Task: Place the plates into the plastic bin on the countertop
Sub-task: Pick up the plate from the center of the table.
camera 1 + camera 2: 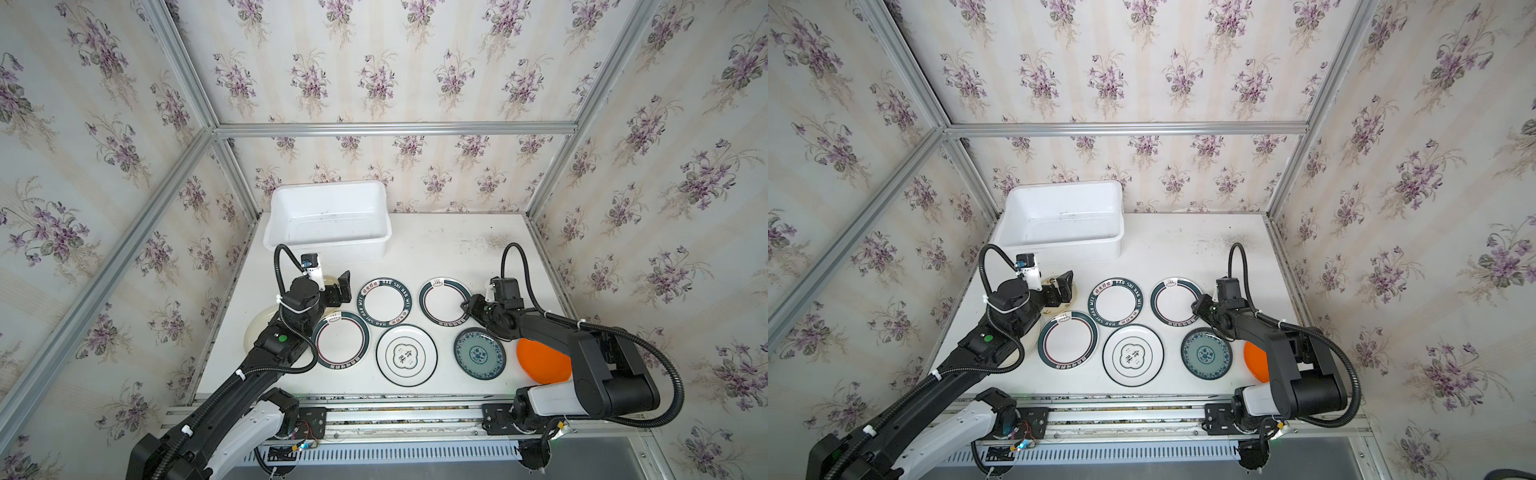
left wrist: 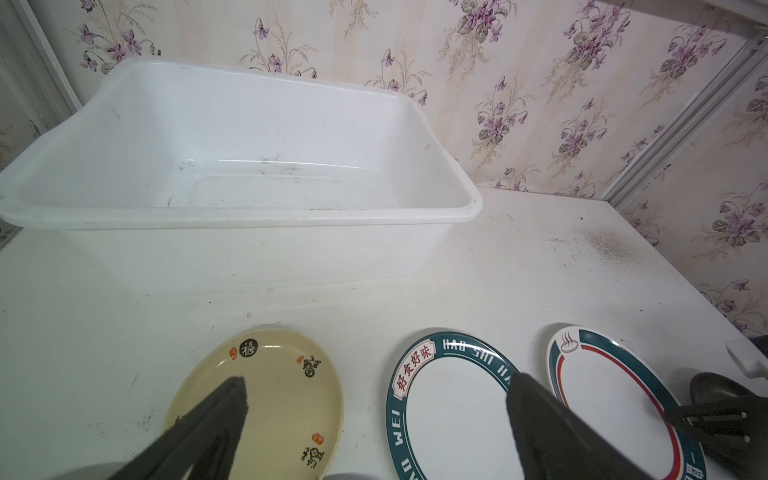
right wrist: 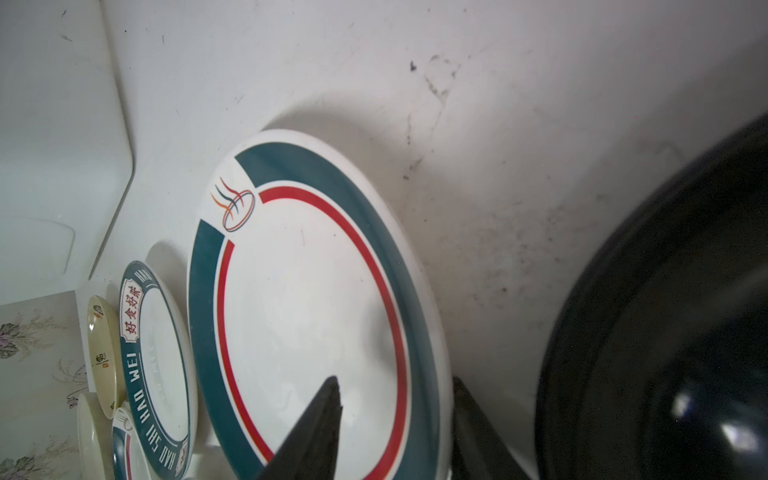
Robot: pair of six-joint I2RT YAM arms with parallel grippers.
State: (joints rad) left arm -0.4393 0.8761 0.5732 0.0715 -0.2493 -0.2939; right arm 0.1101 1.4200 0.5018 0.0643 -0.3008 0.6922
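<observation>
Top views show us purple-flowered wallpaper walls (image 1: 374, 62) and aluminium rails (image 1: 395, 129) around a scuffed white countertop (image 1: 449, 249). One white rectangular plastic bin (image 1: 328, 248) sits back left. On the countertop before it we count three green-banded white plates (image 1: 384, 301), two cream plates (image 2: 270, 395), one black-rimmed white plate (image 1: 406, 354), one blue-green patterned plate (image 1: 478, 353), one orange plate (image 1: 540, 361) and one black plate (image 3: 665, 332). Our left gripper (image 2: 379, 384) gapes wide over a cream plate. Our right gripper (image 3: 397, 382) straddles a green-banded rim, and we cannot tell whether it grips.

Both arms stretch forward, the left gripper held high, the right one low. The left gripper (image 2: 378, 384) has its jaws spread wide. The right gripper (image 3: 395, 382) angles inward toward the left arm, jaws apart by a narrower gap.
</observation>
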